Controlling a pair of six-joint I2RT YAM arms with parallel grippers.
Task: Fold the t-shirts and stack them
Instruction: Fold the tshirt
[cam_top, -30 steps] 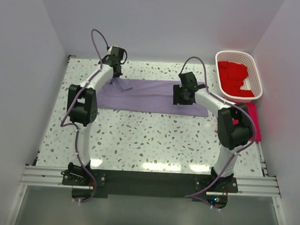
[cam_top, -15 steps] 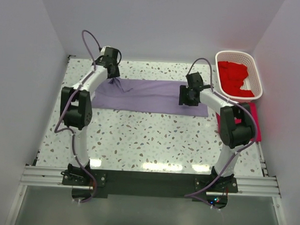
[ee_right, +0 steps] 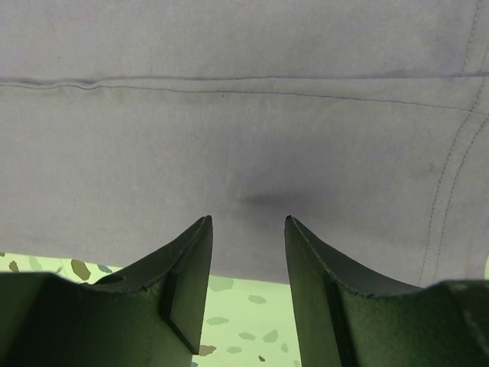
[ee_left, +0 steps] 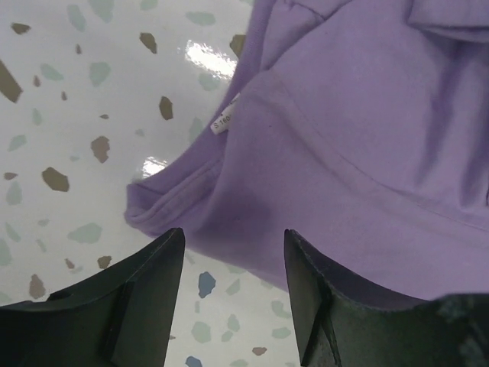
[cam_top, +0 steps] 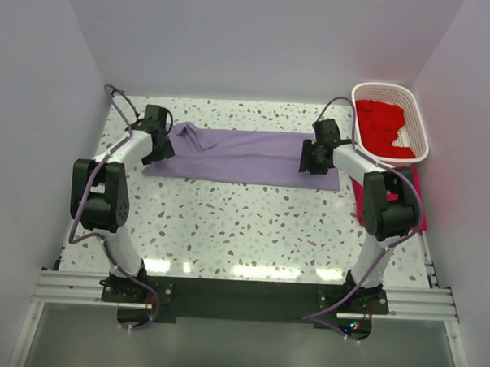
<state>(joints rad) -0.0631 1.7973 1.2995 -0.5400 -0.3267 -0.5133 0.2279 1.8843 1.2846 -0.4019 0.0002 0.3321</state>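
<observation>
Robot lab test cell
Plain white walls (cam_top: pixel 259 46) are enclosing a speckled terrazzo tabletop (cam_top: pixel 251 224); a silver aluminium rail (cam_top: pixel 70 287) is fronting it.

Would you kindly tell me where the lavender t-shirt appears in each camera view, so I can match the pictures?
Top external: lavender t-shirt lies flat across the far middle of the speckled tabletop.
Left wrist: lavender t-shirt fills the upper right, white tag at its edge.
Right wrist: lavender t-shirt fills the upper two thirds.
Shared landmark: the speckled tabletop bordering the shirt's edge in all three.
</observation>
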